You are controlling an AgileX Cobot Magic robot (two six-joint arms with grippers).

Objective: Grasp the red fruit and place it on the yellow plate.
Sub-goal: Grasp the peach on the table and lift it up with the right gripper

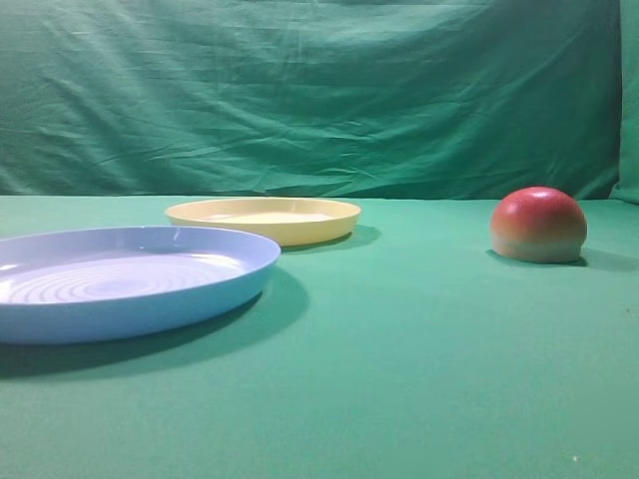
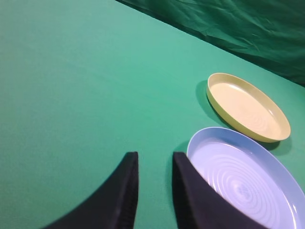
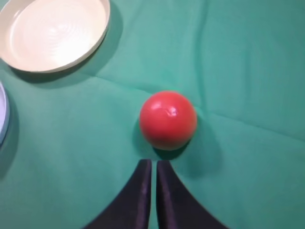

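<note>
A: Fruit first. Where is the red fruit (image 1: pixel 538 225) sitting?

B: In the high view it is resting flat side down on the green cloth (image 1: pixel 419 349), out at about three o'clock, well apart from both plates. Red on top, fading to yellow-green at the base.

A: And the yellow plate (image 1: pixel 263 219)?

B: It is lying near eleven o'clock of centre in the high view, just behind the blue plate (image 1: pixel 120 279), which is filling the nine o'clock side. From the right wrist camera the yellow plate is showing at eleven o'clock, the fruit near the middle.

A: What is the right gripper (image 3: pixel 153 164) doing?

B: It is hanging above the cloth at six o'clock of the fruit, its tips close to it but not touching. Its two dark fingers are standing almost together, only a thin slit between them, and they are gripping nothing.

A: The left gripper (image 2: pixel 155 160)?

B: It is hovering beside the blue plate's rim, fingers parted by a narrow gap, holding nothing. The yellow plate is lying at two o'clock from it.
</note>
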